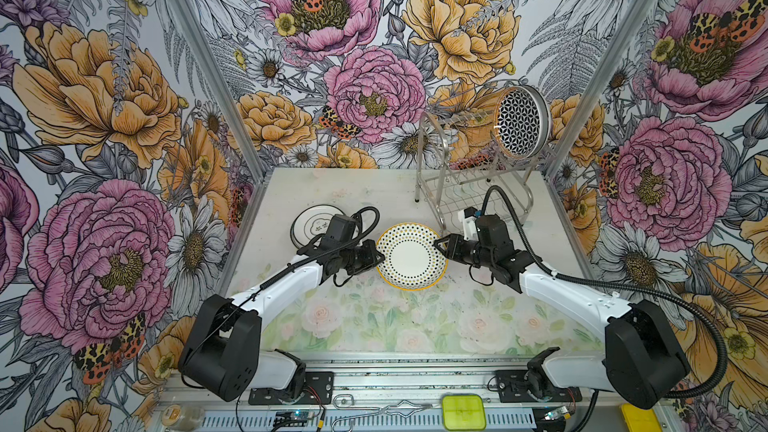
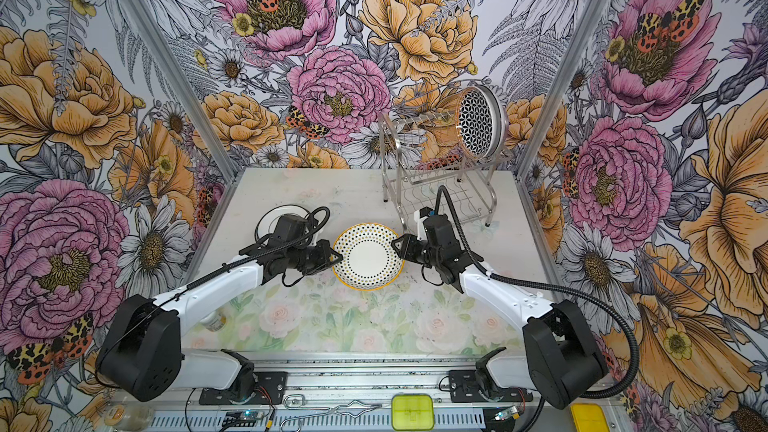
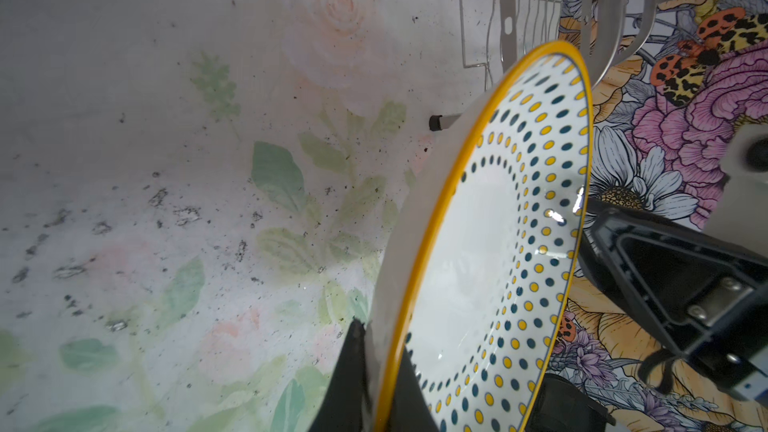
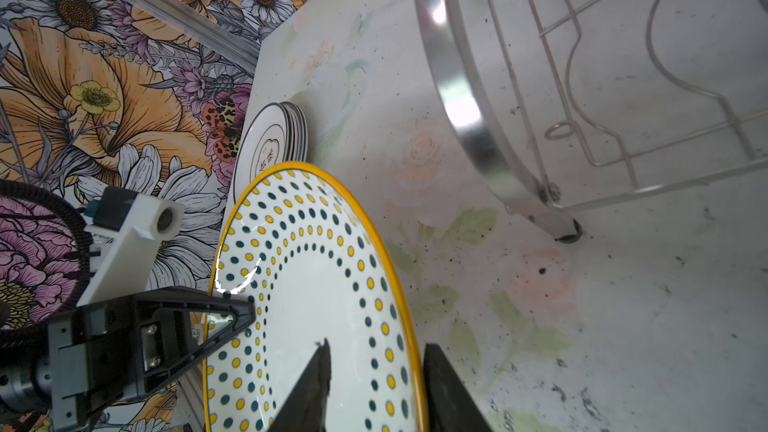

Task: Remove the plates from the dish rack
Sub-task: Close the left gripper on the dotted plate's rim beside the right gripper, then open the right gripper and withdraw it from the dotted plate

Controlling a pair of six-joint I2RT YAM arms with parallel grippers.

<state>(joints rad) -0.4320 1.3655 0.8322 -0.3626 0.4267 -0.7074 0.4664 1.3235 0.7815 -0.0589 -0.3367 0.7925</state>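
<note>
The dotted plate [image 1: 410, 257] is pinched by the left gripper [image 1: 380, 259] just in front of the dish rack [image 1: 417, 176], while the right gripper [image 1: 437, 243] is spread around its opposite rim. A lattice plate [image 1: 519, 122] is seen upright on the rack's top level.

A robot test cell — flower-print panels [image 1: 104, 118] in aluminium framing [image 1: 207, 60], arms [image 1: 286, 284] bolted to a rail [image 1: 415, 378].
</note>
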